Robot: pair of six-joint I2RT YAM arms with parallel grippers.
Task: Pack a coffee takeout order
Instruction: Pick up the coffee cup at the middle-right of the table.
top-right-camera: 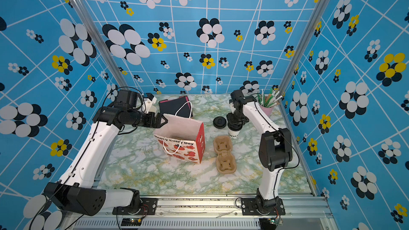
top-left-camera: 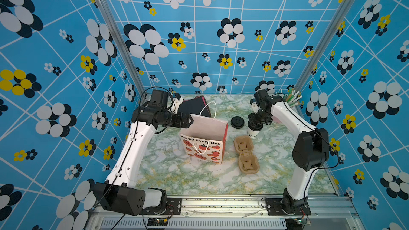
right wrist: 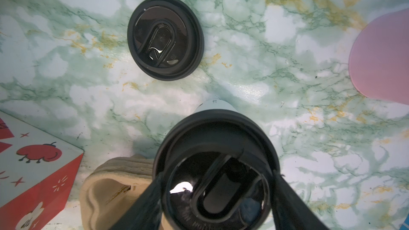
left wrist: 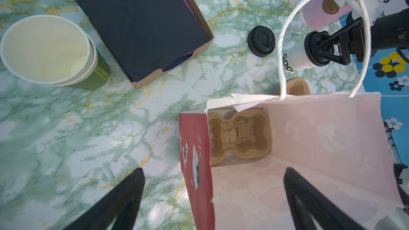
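Cup carrier [top-left-camera: 245, 154] on table, right-arm side of paper bag [top-left-camera: 203, 144]. Left gripper [left wrist: 213, 171] wide open, empty, over bag mouth; second carrier [left wrist: 240, 138] on bag floor. Right gripper [right wrist: 215, 174] clamped on fitted lid [right wrist: 212, 133] of upright white cup [top-left-camera: 251, 133], right-arm side of bag. Loose black lid [top-left-camera: 237, 122] off bag's far corner. Black napkin [left wrist: 141, 23] tops box [left wrist: 205, 45] behind bag.
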